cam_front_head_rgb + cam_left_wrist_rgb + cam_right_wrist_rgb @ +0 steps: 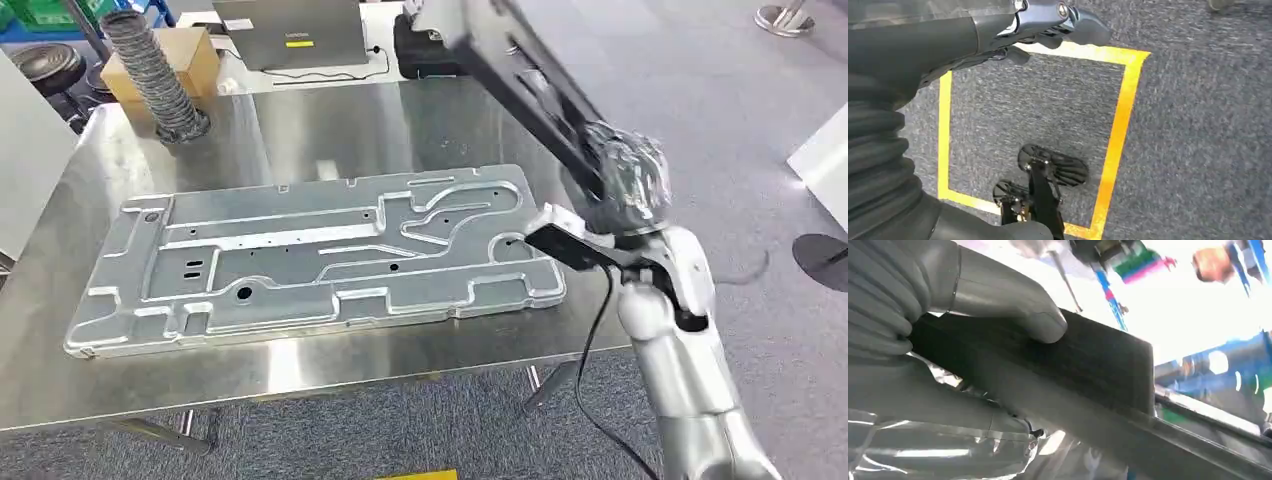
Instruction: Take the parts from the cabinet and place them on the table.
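Nearest the camera in the head view, the right arm (680, 380) rises silver from the lower right, a black cable hanging beside it. At its end the right hand (625, 195), blurred and seemingly wrapped in clear film, grips a long dark flat part (520, 70) that slants up and away over the bench's right side toward the top of the frame. The right wrist view confirms the hold: the thick grey thumb (1008, 302) presses on the broad face of the dark part (1083, 360), the other fingers lying under it. Below and left of the hand, a large stamped sheet-metal panel (310, 260) with raised ribs, slots and holes lies flat on the stainless steel bench (300, 365), its long side running roughly left to right and its right end close beneath the hand. Farther back on the bench, a grey corrugated hose (155, 75) stands at the left rear corner against a cardboard box (185, 55); a laptop (295, 30) sits at the far edge, a black object to its right. The left wrist view looks down at grey carpet marked with a yellow tape square (1115, 135); the left hand (1048, 25) hangs above it with its fingers stretched open and nothing in them.
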### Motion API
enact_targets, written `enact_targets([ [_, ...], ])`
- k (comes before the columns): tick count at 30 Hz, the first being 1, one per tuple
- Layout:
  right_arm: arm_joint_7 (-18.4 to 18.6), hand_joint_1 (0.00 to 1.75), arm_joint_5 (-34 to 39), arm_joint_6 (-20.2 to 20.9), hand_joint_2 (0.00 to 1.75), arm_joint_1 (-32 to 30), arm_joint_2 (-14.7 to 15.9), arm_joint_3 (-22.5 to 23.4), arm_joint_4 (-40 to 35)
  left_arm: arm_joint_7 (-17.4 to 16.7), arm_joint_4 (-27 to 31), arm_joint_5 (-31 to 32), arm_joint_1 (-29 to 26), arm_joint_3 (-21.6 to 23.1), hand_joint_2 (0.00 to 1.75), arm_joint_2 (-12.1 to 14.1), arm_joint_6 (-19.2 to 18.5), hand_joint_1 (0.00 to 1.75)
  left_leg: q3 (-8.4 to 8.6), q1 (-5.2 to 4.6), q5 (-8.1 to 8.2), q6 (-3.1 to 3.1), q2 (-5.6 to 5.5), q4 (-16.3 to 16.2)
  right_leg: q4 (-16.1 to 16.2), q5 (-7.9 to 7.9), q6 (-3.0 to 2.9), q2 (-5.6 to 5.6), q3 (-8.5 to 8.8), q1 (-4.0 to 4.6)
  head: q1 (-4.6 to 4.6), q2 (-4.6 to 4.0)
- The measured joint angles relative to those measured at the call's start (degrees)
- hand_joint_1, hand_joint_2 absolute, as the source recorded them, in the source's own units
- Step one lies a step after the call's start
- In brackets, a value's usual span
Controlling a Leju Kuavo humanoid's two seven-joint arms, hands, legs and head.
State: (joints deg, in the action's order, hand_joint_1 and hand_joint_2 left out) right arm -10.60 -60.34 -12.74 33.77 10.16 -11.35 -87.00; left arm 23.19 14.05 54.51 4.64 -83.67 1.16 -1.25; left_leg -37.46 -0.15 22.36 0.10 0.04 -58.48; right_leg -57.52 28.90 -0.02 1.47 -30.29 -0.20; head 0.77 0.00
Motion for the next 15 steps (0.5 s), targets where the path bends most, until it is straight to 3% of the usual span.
enact_targets([
  [2,2.2,1.75,-5.5,2.0,1.75,4.9,-0.7,-5.4,6.5,0.3,0.0,0.3,0.6,0.5,1.75,0.0,-0.5,0.00,0.84,0.69,-0.27,0.60,-0.02,1.1,-0.4,0.81,0.61,-0.58,0.14,-0.12,0.00,0.00],
  [3,2.5,1.75,-6.9,2.4,1.75,7.2,-1.5,-8.2,10.0,0.5,0.0,0.6,0.8,0.7,1.75,0.0,-0.7,0.00,1.15,0.74,-0.11,0.86,-0.08,1.3,-2.7,1.82,0.85,-0.96,-0.88,-0.07,-0.31,0.00],
  [5,2.9,1.75,-8.9,3.8,1.75,10.9,-3.2,-13.4,16.3,0.9,0.0,1.1,1.1,1.0,1.75,0.0,-1.0,0.00,1.56,0.74,0.34,1.19,-0.08,1.3,-12.2,5.42,1.37,-1.04,-6.28,-0.33,-0.42,0.00],
  [6,2.9,1.75,-9.4,4.3,1.75,12.1,-4.2,-15.8,19.3,1.2,0.0,1.3,1.2,1.2,1.75,-0.1,-1.2,0.00,1.81,0.75,0.60,1.19,-0.11,1.3,-16.7,6.43,1.61,-1.05,-9.14,-0.51,-0.44,0.00],
  [7,2.8,1.75,-9.9,4.9,1.75,12.9,-5.4,-18.5,22.8,1.5,0.0,1.5,1.2,1.5,1.75,-0.1,-1.4,0.00,2.16,0.79,0.90,1.07,-0.27,1.3,-18.9,6.02,1.72,-1.11,-10.98,-0.68,-0.46,0.00],
  [8,2.8,1.75,-10.0,4.9,1.75,13.4,-6.4,-20.6,25.5,1.7,0.0,1.6,1.2,1.7,1.75,-0.1,-1.5,0.00,2.58,0.87,1.18,0.94,-0.48,1.3,-17.9,4.16,1.82,-1.19,-11.27,-0.86,-0.42,0.00],
  [9,2.6,1.75,-10.1,4.9,1.75,13.9,-7.3,-22.3,27.6,1.9,0.0,1.8,1.2,2.0,1.75,-0.1,-1.7,0.00,3.00,0.94,1.53,0.75,-0.71,1.2,-14.5,1.28,1.83,-1.20,-10.35,-1.01,-0.50,-0.02],
  [11,1.9,1.75,-10.2,4.9,1.75,15.3,-9.6,-25.7,32.7,2.9,0.0,2.0,1.2,2.4,1.75,-0.2,-2.1,0.00,3.58,1.06,2.42,0.11,-1.13,0.6,-3.3,-5.68,1.50,-1.29,-6.58,-1.12,-0.52,0.00],
  [13,1.3,1.75,-10.2,5.1,1.75,16.4,-12.0,-29.0,37.3,3.5,0.0,2.0,1.3,2.5,1.75,-0.2,-2.5,0.00,3.03,0.73,2.76,-0.55,-1.17,0.2,-1.1,-4.73,0.77,-1.28,-6.05,-0.60,-0.31,0.00],
  [15,0.6,1.75,-10.3,5.0,1.75,16.3,-13.8,-31.4,40.7,4.0,0.0,2.1,1.3,2.8,1.75,-0.2,-2.7,0.00,3.14,1.04,2.66,-1.28,-1.11,0.7,-1.4,-4.58,0.19,-1.12,-6.18,-0.21,-0.28,0.00],
])
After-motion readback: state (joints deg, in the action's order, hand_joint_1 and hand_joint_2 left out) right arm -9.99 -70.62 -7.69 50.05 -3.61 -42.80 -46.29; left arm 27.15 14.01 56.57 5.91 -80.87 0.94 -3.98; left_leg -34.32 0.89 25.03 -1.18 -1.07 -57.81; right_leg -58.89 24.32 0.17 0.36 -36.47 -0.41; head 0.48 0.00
